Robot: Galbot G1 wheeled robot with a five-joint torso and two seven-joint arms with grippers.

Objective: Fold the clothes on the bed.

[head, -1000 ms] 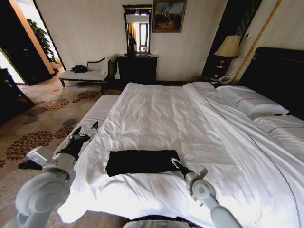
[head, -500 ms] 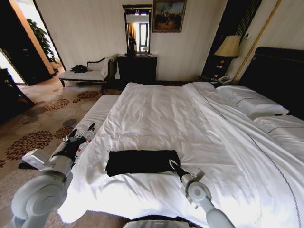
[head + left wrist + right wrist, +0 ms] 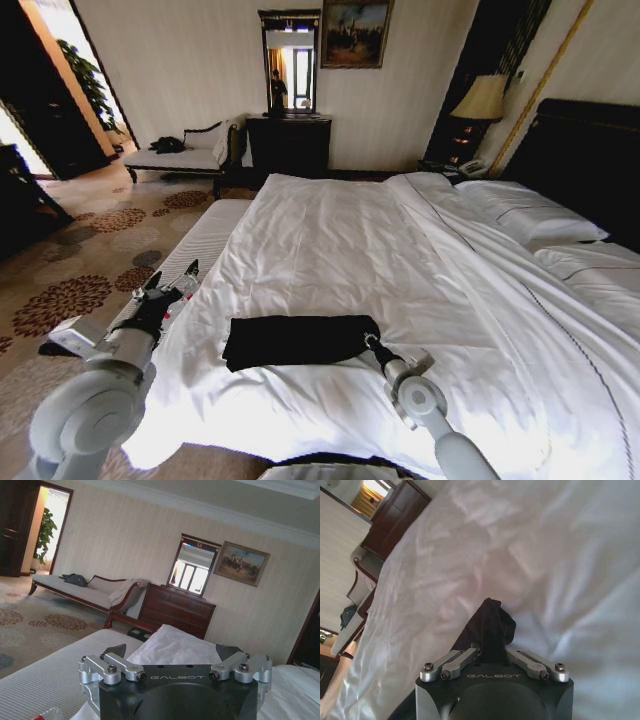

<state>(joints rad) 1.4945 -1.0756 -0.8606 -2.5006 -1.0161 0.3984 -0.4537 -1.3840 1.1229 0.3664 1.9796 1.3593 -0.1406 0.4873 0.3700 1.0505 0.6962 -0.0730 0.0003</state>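
In the head view, the soft black T-shirt (image 3: pixel 298 341) lies as a flat, already narrowed strip near the foot end of the large bed's white duvet (image 3: pixel 420 270), its long axis running from nine to three o'clock across the picture. The right gripper (image 3: pixel 369 341) sits at the strip's three o'clock end, touching the fabric there, so the whole garment stretches away from it toward nine o'clock; the left gripper (image 3: pixel 170 286) hovers off the mattress edge at about ten o'clock from the strip's near corner, apart from the cloth. The right arm is plainly the nearer one. In the left wrist view, the left gripper (image 3: pixel 176 653) has its fingers spread wide with nothing between them, and it faces a dark wooden dresser (image 3: pixel 175 611) across the room. In the right wrist view, the right gripper (image 3: pixel 493 652) has its fingers drawn in on a bunched fold of the black T-shirt (image 3: pixel 491 621), which rises toward twelve o'clock from the jaws over white duvet (image 3: pixel 560 565).
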